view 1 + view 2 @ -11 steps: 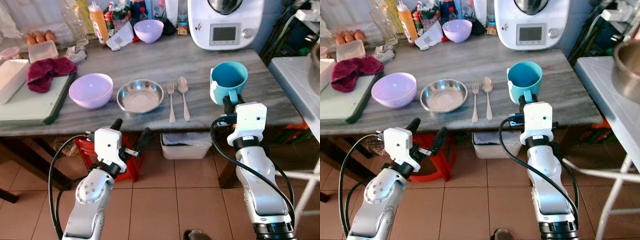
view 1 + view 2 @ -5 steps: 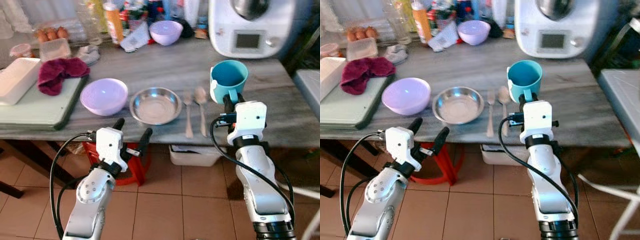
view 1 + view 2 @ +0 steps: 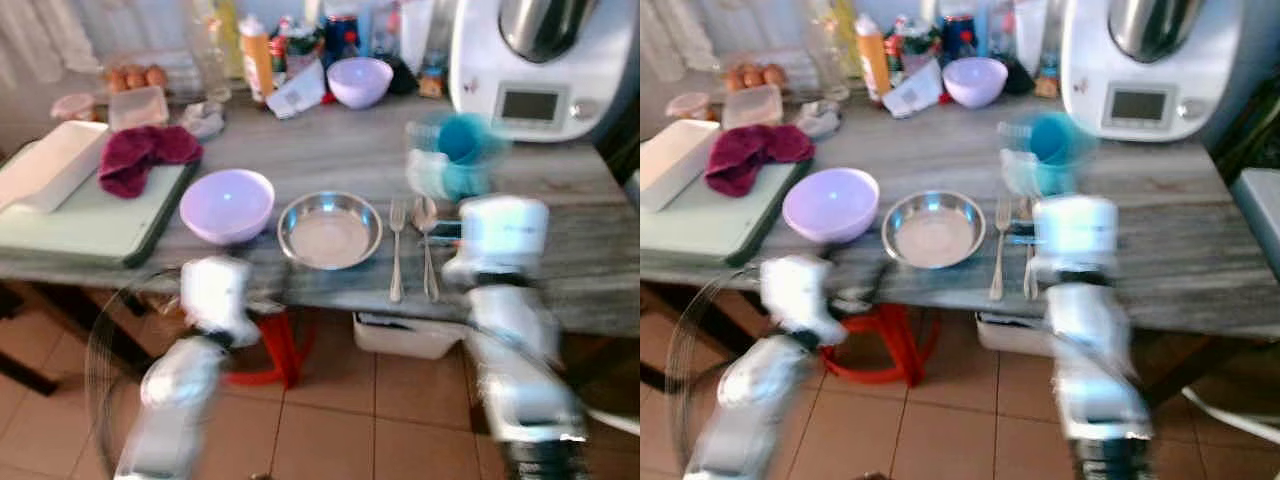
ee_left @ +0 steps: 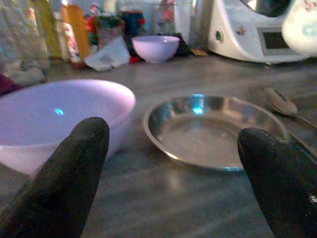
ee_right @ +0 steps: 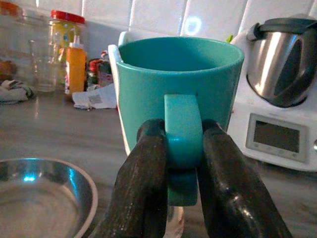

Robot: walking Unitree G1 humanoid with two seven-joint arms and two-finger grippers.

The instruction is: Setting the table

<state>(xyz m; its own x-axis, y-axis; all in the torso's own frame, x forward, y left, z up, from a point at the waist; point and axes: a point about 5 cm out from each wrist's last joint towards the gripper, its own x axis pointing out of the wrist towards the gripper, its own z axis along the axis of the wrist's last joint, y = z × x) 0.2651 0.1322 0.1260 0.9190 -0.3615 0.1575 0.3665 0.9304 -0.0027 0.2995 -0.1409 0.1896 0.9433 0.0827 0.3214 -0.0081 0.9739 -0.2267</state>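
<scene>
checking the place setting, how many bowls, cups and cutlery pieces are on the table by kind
Lilac bowls: 2
Steel bowl: 1
Fork: 1
Spoon: 1
Teal cup: 1, held by the right gripper
Total: 6

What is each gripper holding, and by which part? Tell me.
The right gripper holds the teal mug by its handle, one finger on each side. The left gripper is open and holds nothing.

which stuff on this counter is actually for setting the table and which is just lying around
For the job:
teal mug, clamped by its handle in the right gripper
steel bowl
fork
spoon
lilac bowl

Lying about:
red cloth
orange bottle
eggs
white kitchen machine
second lilac bowl at the back
</scene>
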